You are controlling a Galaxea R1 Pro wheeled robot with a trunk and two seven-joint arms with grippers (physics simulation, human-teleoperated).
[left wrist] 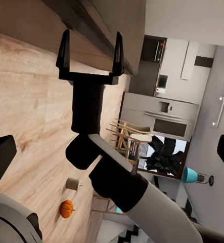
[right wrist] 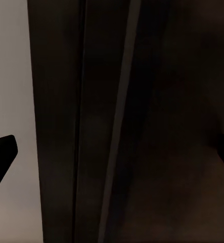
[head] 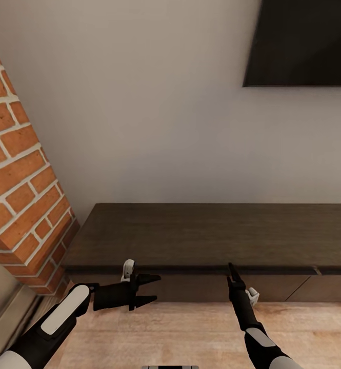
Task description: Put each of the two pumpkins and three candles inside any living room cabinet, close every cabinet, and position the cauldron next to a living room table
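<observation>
Cabinet [head: 201, 236], drawers shut: right gripper [head: 234, 274] spread wide at its top lip, left gripper [head: 149, 289] likewise open, empty; fingertips may slip off handle-less front.

Dark brown cabinet [head: 206, 233], red brick column [head: 21, 179] with pale mortar, black grippers, orange pumpkin [left wrist: 66, 208].

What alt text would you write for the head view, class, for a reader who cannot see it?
Two black robot grippers, the left gripper open and the right gripper pointing at the front edge, reach toward a long low dark brown wooden cabinet against a pale wall. A red brick column stands left, a black screen hangs upper right, and light wooden floor lies below.
</observation>
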